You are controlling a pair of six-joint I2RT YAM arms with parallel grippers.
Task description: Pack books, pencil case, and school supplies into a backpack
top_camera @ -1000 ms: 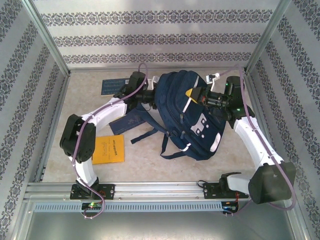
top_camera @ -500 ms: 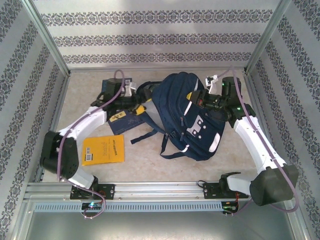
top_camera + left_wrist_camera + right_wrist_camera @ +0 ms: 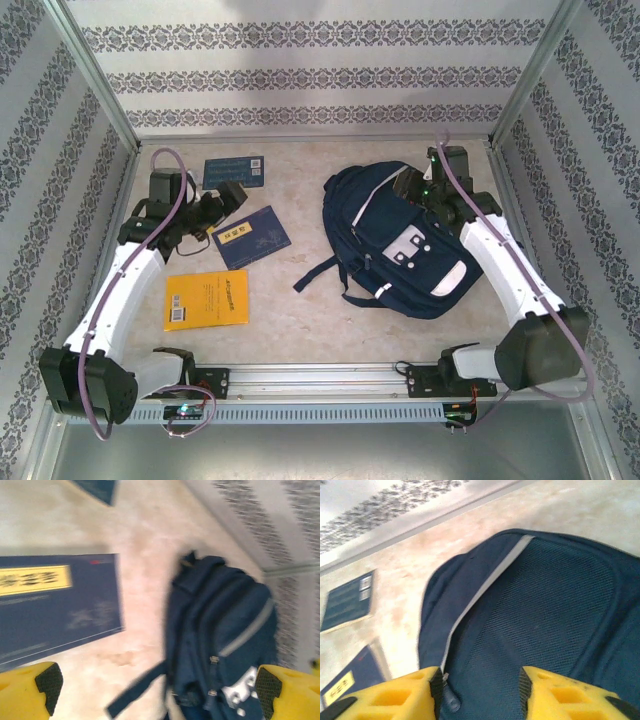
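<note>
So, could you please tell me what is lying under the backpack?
The backpack lies flat on the table, its dark straps trailing out at the near-left side. Nothing pokes out around its edges; anything fully beneath it is covered.

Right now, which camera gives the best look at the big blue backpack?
The top external view: it takes in the whole backpack lying on the table, straps and pale patches included. The left wrist view catches most of it, blurred. The right wrist view looks closely at its mesh panel and a grey stripe.
</note>
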